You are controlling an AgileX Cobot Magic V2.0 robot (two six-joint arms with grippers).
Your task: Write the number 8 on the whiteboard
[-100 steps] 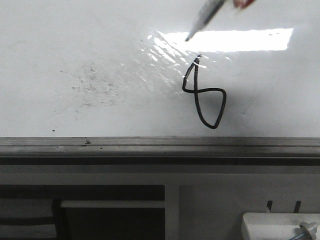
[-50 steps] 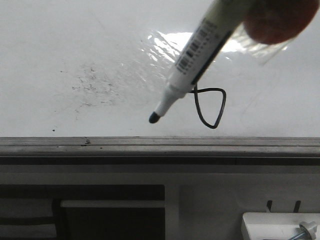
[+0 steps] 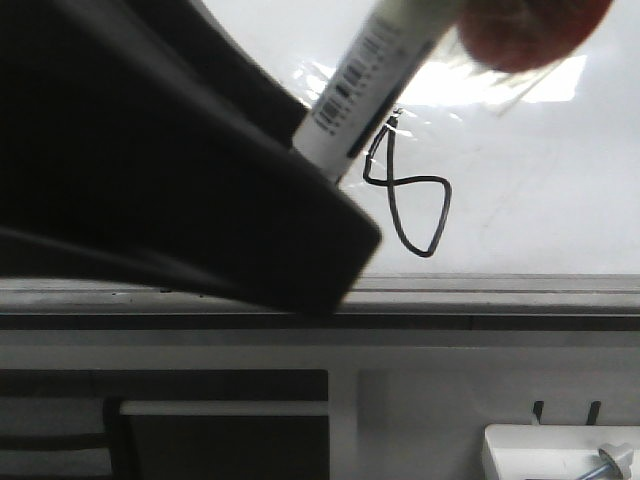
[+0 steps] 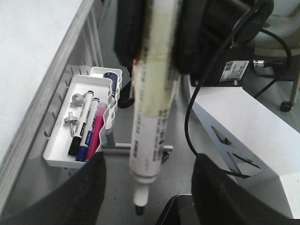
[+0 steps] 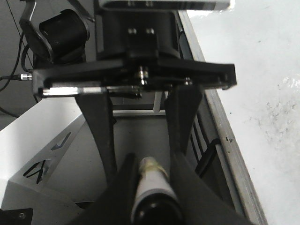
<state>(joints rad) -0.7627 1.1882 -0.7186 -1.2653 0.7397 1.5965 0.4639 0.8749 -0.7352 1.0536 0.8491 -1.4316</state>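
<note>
A glossy whiteboard (image 3: 540, 170) fills the upper front view, with a bright rectangular glare near its top and a grey metal ledge (image 3: 480, 295) along its bottom edge. The number 8 (image 3: 392, 184) sits right of centre just above the ledge: a thin black line with a narrow, closed upper loop and a larger triangular lower loop. The board to its right is bare. A white marker (image 3: 365, 70) with a barcode label slants down from the upper right, passing close beside the figure's top. Its tip is hidden behind the broad, matte black left arm (image 3: 150, 170), which covers the board's left half down to the ledge. In the right wrist view, the right gripper (image 5: 152, 176) pinches the marker's barrel between its dark fingers (image 5: 124, 187). In the left wrist view, the left gripper (image 4: 147, 190) has its fingers (image 4: 89, 187) spread wide on either side of the marker's black tip, not touching it. A white wavy-edged tray (image 4: 51, 154) of pens hangs beside the board's edge.
</note>
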